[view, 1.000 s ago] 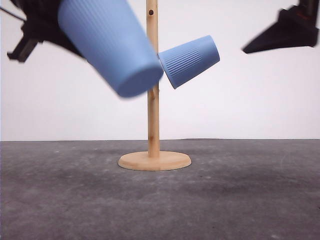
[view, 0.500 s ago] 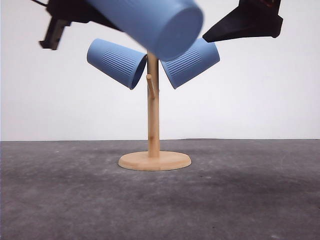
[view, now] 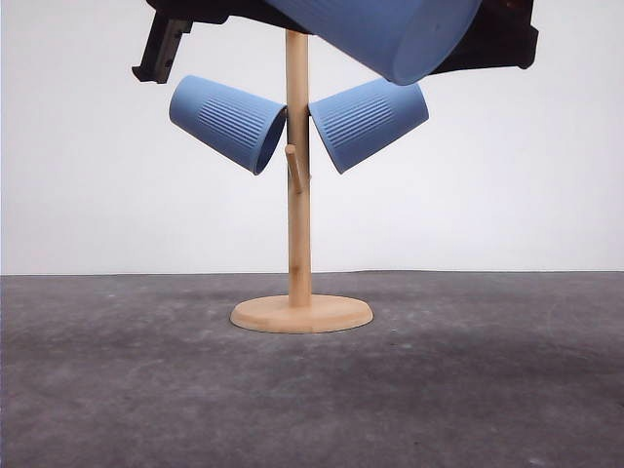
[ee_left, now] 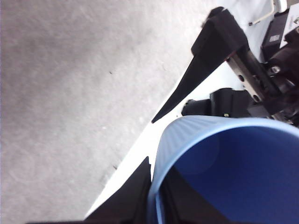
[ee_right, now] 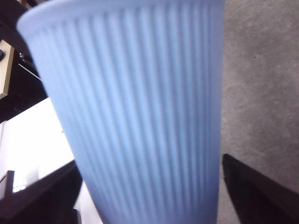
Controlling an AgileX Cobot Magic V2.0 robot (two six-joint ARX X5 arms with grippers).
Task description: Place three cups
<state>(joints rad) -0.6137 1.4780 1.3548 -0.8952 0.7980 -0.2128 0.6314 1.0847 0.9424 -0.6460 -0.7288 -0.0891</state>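
Shifted right, held cup (view: 390, 29); left wrist reveals its interior.

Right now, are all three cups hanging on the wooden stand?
No, two cups hang on the stand; the third cup is held above.

Three light-blue cups: the left cup (view: 227, 122), right cup (view: 368, 121) and top cup (view: 390, 29) (all finely ribbed). Pale wooden stand (view: 298, 195), dark grey speckled table (view: 146, 390), white wall (view: 507, 195).
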